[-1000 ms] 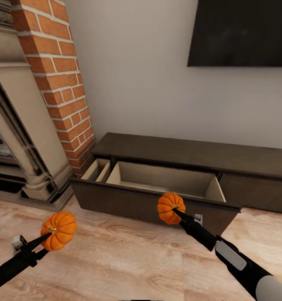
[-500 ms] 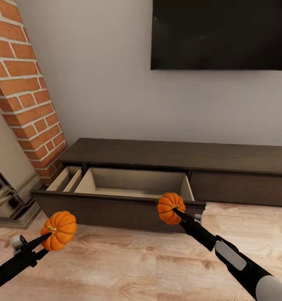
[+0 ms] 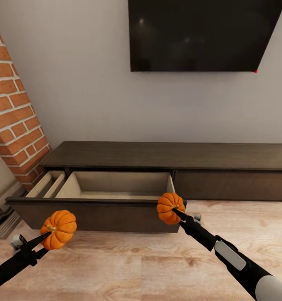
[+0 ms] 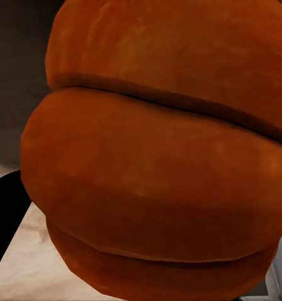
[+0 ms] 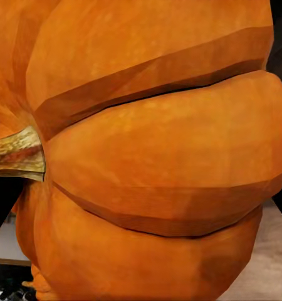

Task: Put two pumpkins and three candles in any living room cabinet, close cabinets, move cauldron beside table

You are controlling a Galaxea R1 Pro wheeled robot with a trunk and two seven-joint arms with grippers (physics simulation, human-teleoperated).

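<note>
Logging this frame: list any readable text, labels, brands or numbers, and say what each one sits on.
None: no view shows readable text.
The wall screen is dark, with no logo, only a tiny red dot at its lower corner.
The cabinet and its open drawer are plain wood.
The pumpkins in the left gripper and right gripper bear no markings.

Lighting: even, bright, diffuse; soft shadow inside the open drawer (image 3: 115, 186). Faint glare spots on the dark screen (image 3: 199, 33). Wrist views: blurred (extreme close-up).
</note>
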